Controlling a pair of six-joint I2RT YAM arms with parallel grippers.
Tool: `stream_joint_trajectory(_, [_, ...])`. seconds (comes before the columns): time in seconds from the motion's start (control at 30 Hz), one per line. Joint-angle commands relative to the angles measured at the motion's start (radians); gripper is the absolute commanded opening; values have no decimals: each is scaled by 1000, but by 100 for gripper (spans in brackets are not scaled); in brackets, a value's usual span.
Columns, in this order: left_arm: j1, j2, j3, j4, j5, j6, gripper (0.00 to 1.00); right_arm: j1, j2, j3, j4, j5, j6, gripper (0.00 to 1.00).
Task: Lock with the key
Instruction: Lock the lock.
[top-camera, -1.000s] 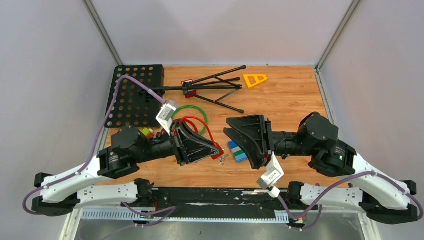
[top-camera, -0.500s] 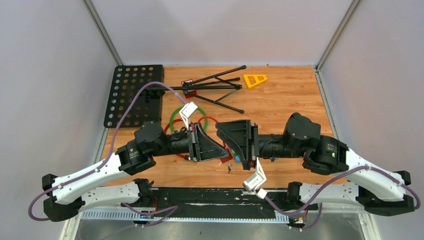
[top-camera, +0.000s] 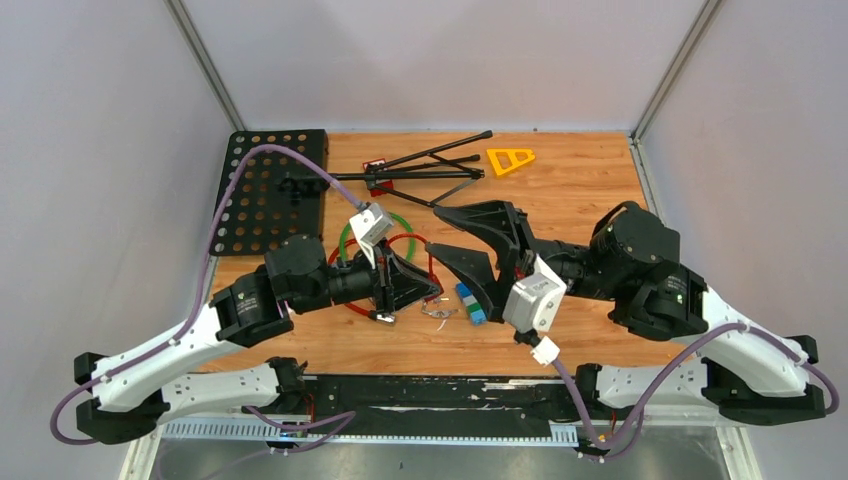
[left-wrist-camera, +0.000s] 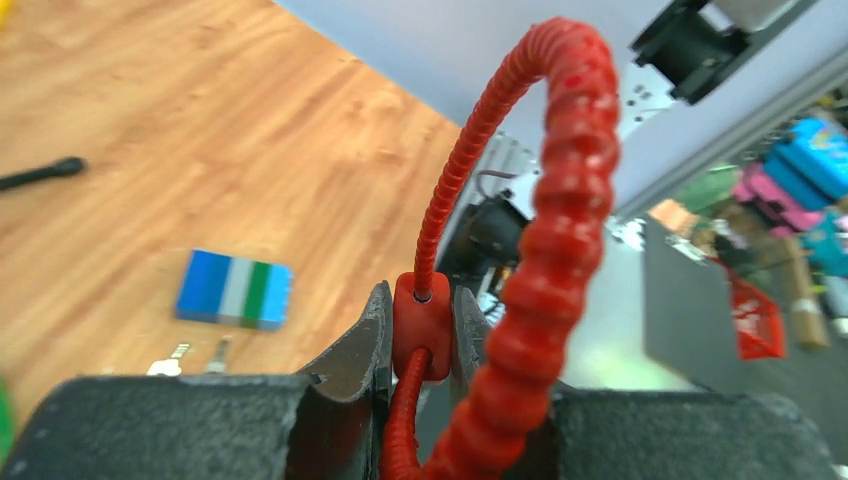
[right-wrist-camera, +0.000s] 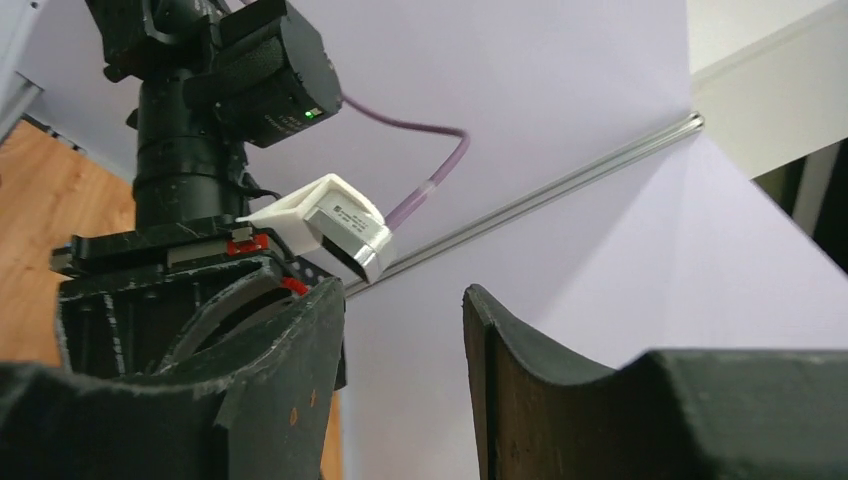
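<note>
**Left gripper clamping the lock, right gripper gaping**

Left gripper (top-camera: 432, 291) is reaching high over the table (top-camera: 580, 190) toward the middle, with its forearm nearly level. Its fingers (left-wrist-camera: 365, 340) are pressing from both sides on the small red lock body (left-wrist-camera: 421, 322) of the red cable lock (top-camera: 405, 240). The cable is passing through this body roughly along the direction of the fingers. Its beaded loop is rising out in front of the hand and arching back toward the wrist.

The keys (top-camera: 437, 311) are lying flat on the wood just in front of the fingertips, a little to the near side and apart from the lock. I cannot tell which way their blades are pointing. Just beyond them, a blue, white and green block (top-camera: 469, 302) is lying on the wood.

Right gripper (top-camera: 437, 228) is facing the left hand from the opposite side and is tilting upward. Its jaws are standing apart and are holding nothing.
</note>
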Motion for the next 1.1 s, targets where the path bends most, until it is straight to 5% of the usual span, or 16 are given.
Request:
stream_joint_trajectory(0.0, [2,18,123,-127,-117,212,0,5,81,128,-182,38,164,47])
stream_joint_trajectory(0.33, [2,63,194,-203,-131,269,0,37,170,154,-239,184,167,46])
stream_joint_trajectory(0.67, [2,77,198,-233,-149,290,0,105,242,102,-152,546,-20,43])
stream_joint_trajectory(0.8, [2,78,195,-240,-149,292,0,116,248,74,-105,606,-63,32])
stream_joint_trajectory(0.87, [2,76,193,-241,-173,293,0,124,244,70,-98,603,-54,14])
stream_joint_trajectory(0.97, [2,70,190,-231,-184,301,21,135,234,59,-67,595,-3,0])
stream_joint_trajectory(1.07, [2,40,167,-180,-194,317,62,137,218,47,-53,584,55,0])
